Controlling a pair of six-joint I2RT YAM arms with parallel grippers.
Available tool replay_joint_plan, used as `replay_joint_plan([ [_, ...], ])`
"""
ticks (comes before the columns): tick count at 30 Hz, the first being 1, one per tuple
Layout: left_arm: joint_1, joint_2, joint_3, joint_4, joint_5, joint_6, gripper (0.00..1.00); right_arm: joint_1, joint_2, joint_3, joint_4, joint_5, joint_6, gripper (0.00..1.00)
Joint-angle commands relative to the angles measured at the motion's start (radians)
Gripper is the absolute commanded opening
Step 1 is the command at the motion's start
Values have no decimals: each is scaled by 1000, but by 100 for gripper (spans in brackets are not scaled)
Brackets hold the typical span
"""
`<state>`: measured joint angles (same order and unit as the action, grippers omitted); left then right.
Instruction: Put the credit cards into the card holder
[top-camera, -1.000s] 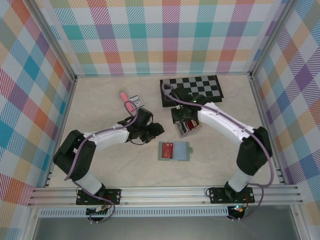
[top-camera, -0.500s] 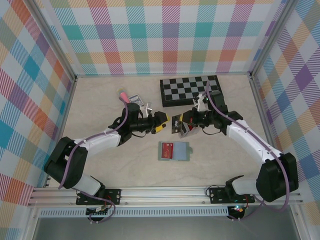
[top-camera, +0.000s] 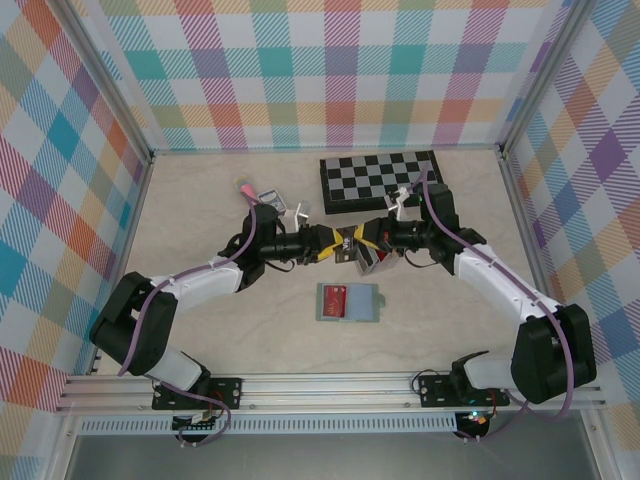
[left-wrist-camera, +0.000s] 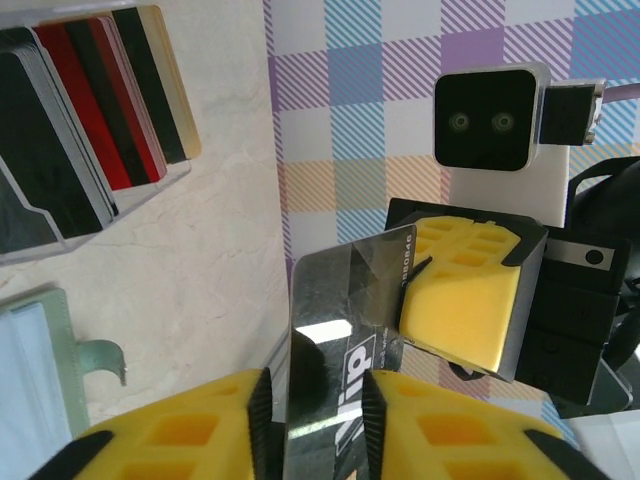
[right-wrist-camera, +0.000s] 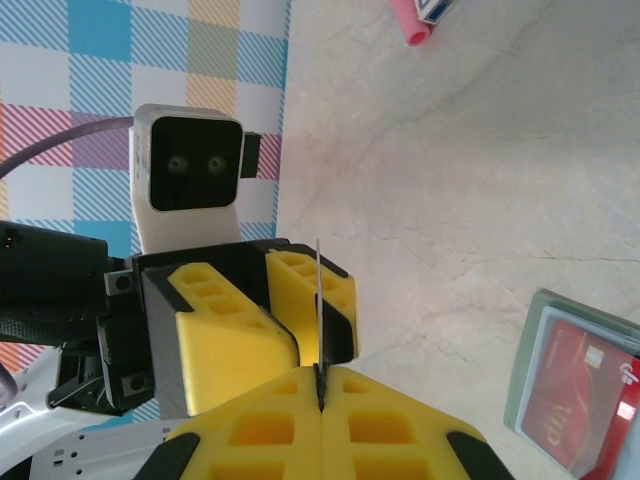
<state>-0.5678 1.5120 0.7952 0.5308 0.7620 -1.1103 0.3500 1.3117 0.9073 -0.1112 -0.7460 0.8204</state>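
Credit card (left-wrist-camera: 345, 330), black, mid-air just far of card holder (top-camera: 372, 303): right gripper (right-wrist-camera: 322, 400) pads clamped on one end; left gripper (left-wrist-camera: 318, 385) fingers flank the other end, clamp unclear.

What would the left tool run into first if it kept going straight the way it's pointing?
Likely the right tool, facing it head-on and clamped on the black card.

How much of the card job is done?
Done: one red card sits in the open wallet. In hand: the right pincer pinches a black card, with the left pincer around it. Left: more cards wait in the rack.
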Motion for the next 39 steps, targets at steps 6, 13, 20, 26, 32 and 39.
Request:
replay_joint_plan([
  [6,-6,-38,-9,2,15,42,0,-8,0,-24,-23,26,-17,10],
  [13,-33,-85,-26,-366,-138,227,0,21,-16,-23,-394,347,-204,35],
  [20,-138,-36,-74,-445,-275,265,0,187,36,-60,-501,593,-224,48],
  [26,-187,34,-77,-413,-323,276,0,269,98,-78,-394,530,-198,26],
  [32,-199,70,-63,-411,-354,283,0,274,168,-81,-324,490,-175,18],
  [39,-200,10,-100,-447,-441,288,0,286,273,-37,-274,448,-168,11],
])
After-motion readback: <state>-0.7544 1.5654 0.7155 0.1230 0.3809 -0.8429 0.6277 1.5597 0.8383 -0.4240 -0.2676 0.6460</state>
